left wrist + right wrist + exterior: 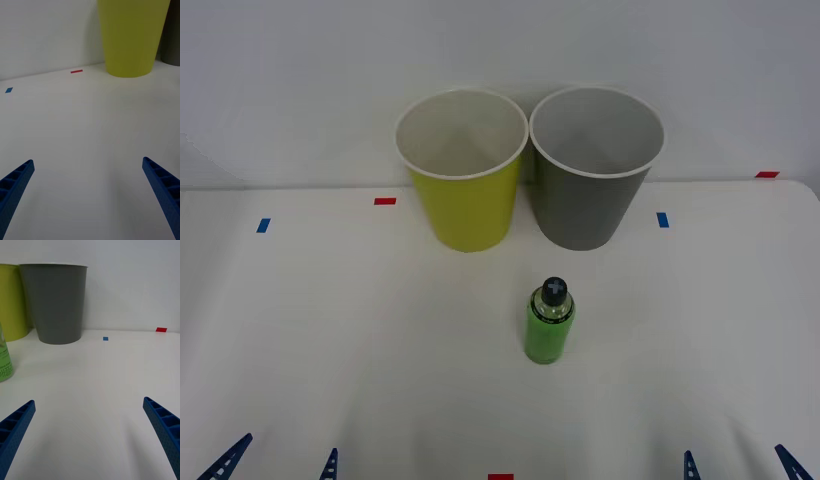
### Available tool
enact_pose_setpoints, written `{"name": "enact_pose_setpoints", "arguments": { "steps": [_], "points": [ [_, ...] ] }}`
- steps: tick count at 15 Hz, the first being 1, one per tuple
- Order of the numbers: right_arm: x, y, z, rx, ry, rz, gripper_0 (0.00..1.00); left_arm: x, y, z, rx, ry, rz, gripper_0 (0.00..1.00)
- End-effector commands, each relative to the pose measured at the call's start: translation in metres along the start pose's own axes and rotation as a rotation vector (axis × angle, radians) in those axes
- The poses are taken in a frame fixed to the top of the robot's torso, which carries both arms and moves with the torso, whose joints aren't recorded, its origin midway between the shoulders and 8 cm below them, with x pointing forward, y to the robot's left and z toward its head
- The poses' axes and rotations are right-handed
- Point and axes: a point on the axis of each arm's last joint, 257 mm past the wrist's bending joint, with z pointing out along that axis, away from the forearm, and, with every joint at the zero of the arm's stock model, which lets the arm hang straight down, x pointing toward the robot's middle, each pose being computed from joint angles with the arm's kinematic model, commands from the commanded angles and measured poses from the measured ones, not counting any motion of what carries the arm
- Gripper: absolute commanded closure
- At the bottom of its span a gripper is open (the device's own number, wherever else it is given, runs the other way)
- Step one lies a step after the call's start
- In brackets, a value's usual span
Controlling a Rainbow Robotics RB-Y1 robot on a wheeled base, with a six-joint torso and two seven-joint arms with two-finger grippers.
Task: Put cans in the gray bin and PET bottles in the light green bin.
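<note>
Cropping PET bottle (3, 360) at right wrist view's edge, upright; left gripper (278, 462), right gripper (740, 462) both spread, empty.

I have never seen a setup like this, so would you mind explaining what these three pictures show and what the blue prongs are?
This is a two-armed robot at a white table. One picture looks down from above the arms; the other two come from cameras on each wrist. The blue prongs are gripper fingers: the left gripper and right gripper are both open, holding nothing, at the near edge. On the table stand a light green bin, a gray bin beside it, and in front of them an upright PET bottle with green contents and a black cap. Small red and blue tape marks dot the surface.
</note>
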Motion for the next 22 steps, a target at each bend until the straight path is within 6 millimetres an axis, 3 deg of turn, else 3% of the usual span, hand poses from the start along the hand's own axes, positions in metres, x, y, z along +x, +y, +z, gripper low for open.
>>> {"name": "enact_pose_setpoints", "arguments": {
  "steps": [1,22],
  "points": [
    [0.0,0.0,0.0,0.0,0.0,0.0,0.0,0.0,0.0,0.0,0.0,0.0,0.0,0.0],
    [0.0,0.0,0.0,0.0,0.0,0.0,0.0,0.0,0.0,0.0,0.0,0.0,0.0,0.0]
  ]
}}
